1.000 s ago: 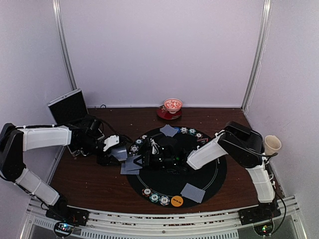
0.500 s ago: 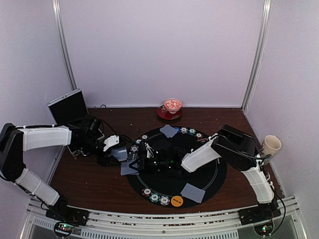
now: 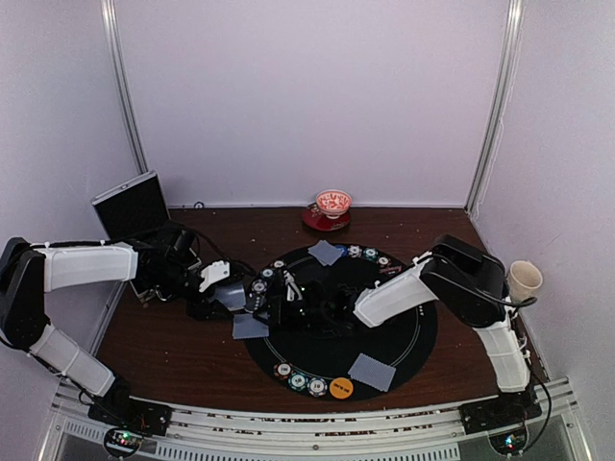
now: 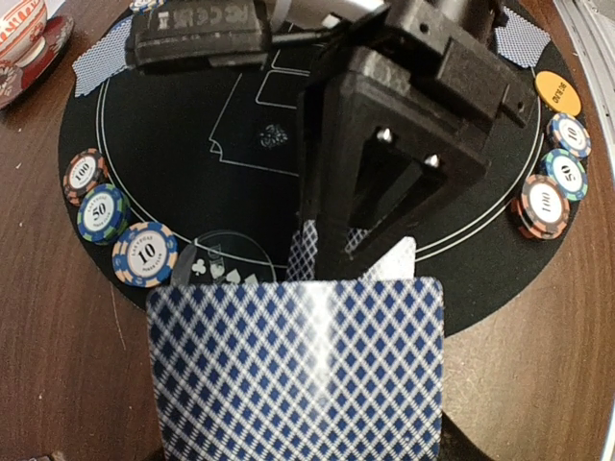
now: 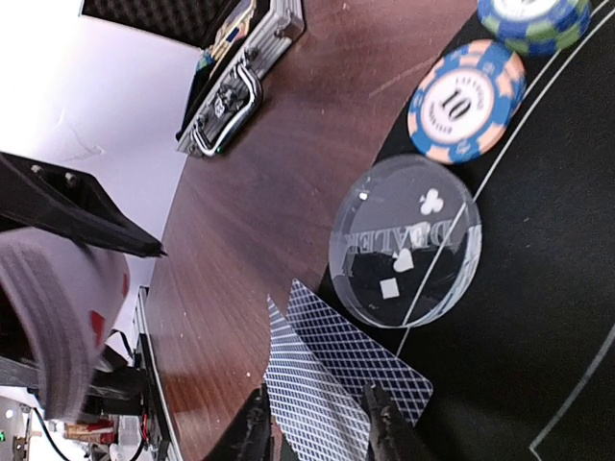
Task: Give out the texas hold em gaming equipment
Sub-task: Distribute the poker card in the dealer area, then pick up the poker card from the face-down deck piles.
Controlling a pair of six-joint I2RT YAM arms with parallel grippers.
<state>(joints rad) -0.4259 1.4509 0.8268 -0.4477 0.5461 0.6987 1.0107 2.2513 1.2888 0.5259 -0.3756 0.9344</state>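
The deck of cards in the jaws of the left gripper shows a back of dark blue diamond lattice on white, with no border. The two cards between the jaws of the right gripper carry that same blue-and-white lattice. Just beyond those jaws the dealer disc is clear, with white lettering and white suit marks. Past it are a blue-and-peach chip and a blue-and-green chip, both stripe-edged and white-centred. The mat is black with thin white lines. The table is dark red-brown wood. Far right of the left jaws, the orange disc bears black lettering.
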